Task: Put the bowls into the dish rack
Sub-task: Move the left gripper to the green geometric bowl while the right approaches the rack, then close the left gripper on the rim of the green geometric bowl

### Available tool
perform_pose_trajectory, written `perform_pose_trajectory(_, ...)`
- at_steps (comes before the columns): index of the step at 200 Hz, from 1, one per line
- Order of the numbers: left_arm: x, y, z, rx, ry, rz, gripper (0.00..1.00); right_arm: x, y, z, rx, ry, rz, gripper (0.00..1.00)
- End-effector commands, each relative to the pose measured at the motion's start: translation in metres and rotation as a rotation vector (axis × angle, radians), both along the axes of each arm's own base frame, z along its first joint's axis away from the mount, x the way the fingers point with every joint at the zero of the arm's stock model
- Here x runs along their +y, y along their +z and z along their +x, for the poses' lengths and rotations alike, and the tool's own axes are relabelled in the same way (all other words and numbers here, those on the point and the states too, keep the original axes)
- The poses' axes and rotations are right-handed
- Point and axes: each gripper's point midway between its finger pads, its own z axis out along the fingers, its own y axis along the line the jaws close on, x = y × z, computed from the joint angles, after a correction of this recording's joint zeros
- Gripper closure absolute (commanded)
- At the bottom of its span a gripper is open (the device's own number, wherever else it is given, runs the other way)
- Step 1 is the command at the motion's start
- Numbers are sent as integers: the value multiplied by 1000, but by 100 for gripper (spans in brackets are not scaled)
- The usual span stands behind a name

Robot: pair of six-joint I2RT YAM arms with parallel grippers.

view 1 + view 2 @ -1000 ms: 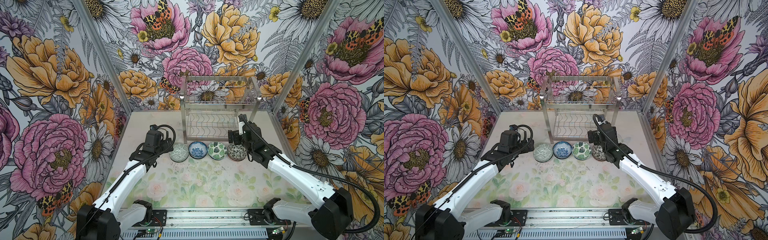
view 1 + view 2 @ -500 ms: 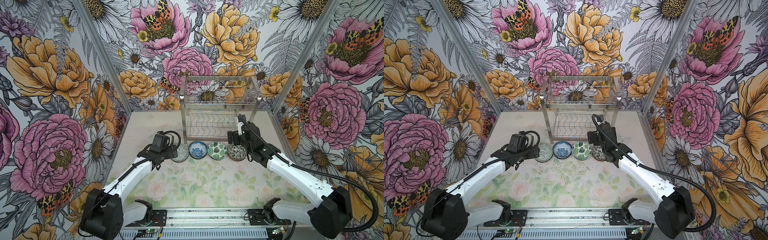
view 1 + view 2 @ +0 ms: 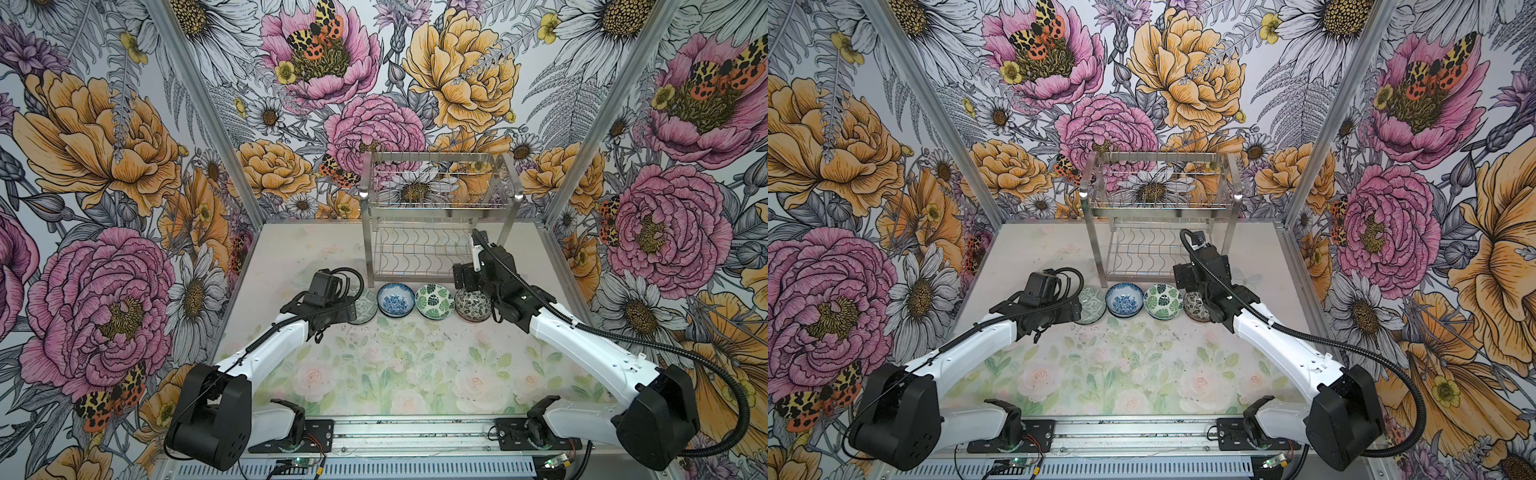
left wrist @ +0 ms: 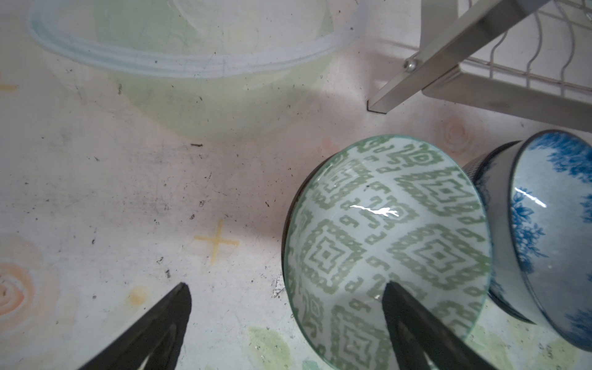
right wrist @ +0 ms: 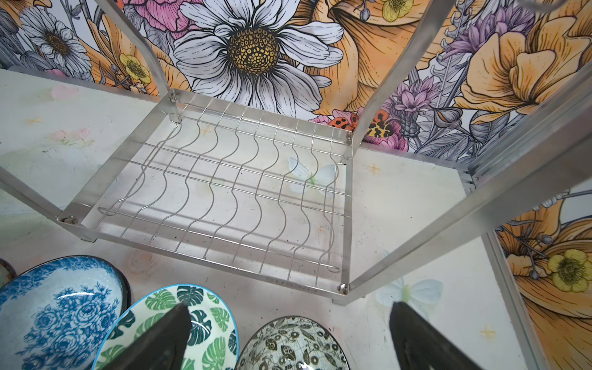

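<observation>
in both top views four bowls sit in a row on the table (image 3: 395,374), just on the near side of the dish rack (image 3: 436,208). from left to right they are the green diamond bowl (image 3: 368,305), the blue flower bowl (image 3: 395,300), the green leaf bowl (image 3: 434,301) and the black and white bowl (image 3: 473,306). each one is just beside the next. the left arm (image 3: 967,349) reaches to the left end of the row and the right arm (image 3: 1279,353) to the right end.

in the left wrist view the left gripper (image 4: 285,288) has its jaws wide apart. one finger (image 4: 413,326) is over the inside of the green diamond bowl and the other is over the bare table, so the bowl's rim is between them. i cannot tell if a finger touches the bowl.

in the right wrist view the right gripper (image 5: 288,307) also has its jaws wide apart and holds nothing. one finger (image 5: 160,339) is over the green leaf bowl, the other is over the table, and the black and white bowl lies between them. the rack's low shelf (image 5: 118,160) is just past the bowls.
</observation>
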Motion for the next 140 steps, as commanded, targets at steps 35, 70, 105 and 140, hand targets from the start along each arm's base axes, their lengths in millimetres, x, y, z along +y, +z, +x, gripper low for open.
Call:
perform_pose_trajectory(35, -8, -11, 2, 17, -10, -21, 9, 7, 8, 2, -10, 20, 8, 1)
perform_pose_trajectory(70, -6, -16, 4, 24, 0, -10, 13, 7, 8, 3, -9, 21, 7, 2)
perform_pose_trajectory(105, -5, -21, 6, 37, 4, 2, 18, 7, 6, 3, -3, 19, 4, 1)
perform_pose_trajectory(140, -5, -24, 8, 40, 5, -4, 24, 8, 7, 4, -6, 22, 5, 1)
